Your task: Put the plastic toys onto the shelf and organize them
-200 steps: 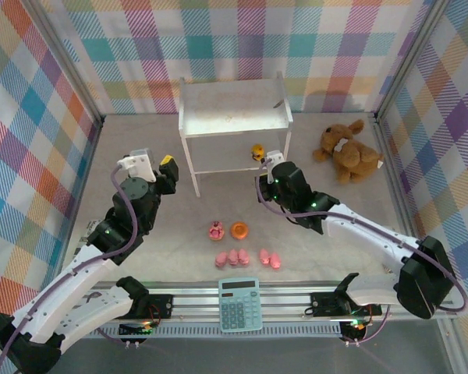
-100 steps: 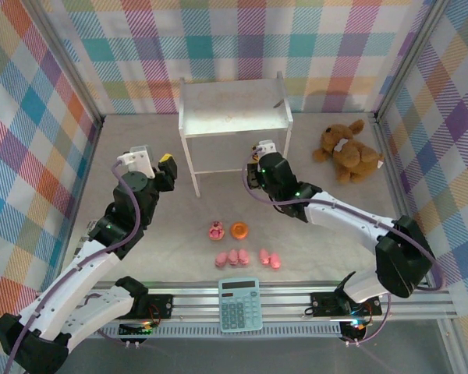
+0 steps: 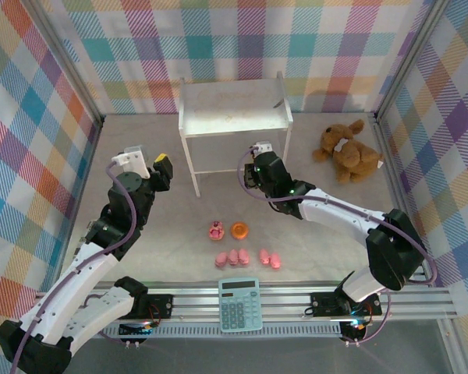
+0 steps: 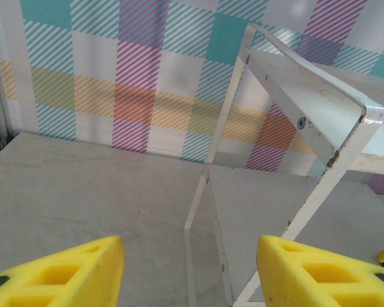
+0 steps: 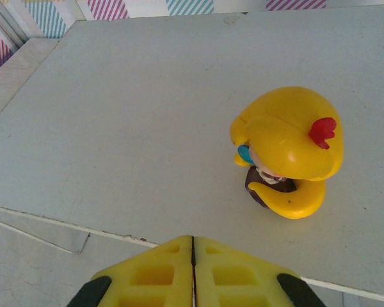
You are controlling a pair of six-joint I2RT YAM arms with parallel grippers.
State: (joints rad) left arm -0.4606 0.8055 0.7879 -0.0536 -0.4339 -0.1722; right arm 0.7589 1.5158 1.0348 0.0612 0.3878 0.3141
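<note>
Grey surface (image 3: 148,234), plaid walls (image 3: 242,39) | yellow duck (image 5: 287,150) on shelf (image 5: 115,96) lower board | right gripper (image 5: 192,265) pressed together, empty, near duck | left gripper (image 4: 189,256) wide, empty

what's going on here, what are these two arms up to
Two robot arms are sorting small plastic toys onto a white shelf. The yellow duck stands on the shelf's lower board. The right gripper sits shut and empty just in front of the duck, not touching it. The left gripper is open, holds nothing and faces the shelf's left legs. The pink pigs, orange ring and pink cupcake piece lie on the table, not yet shelved.
</note>
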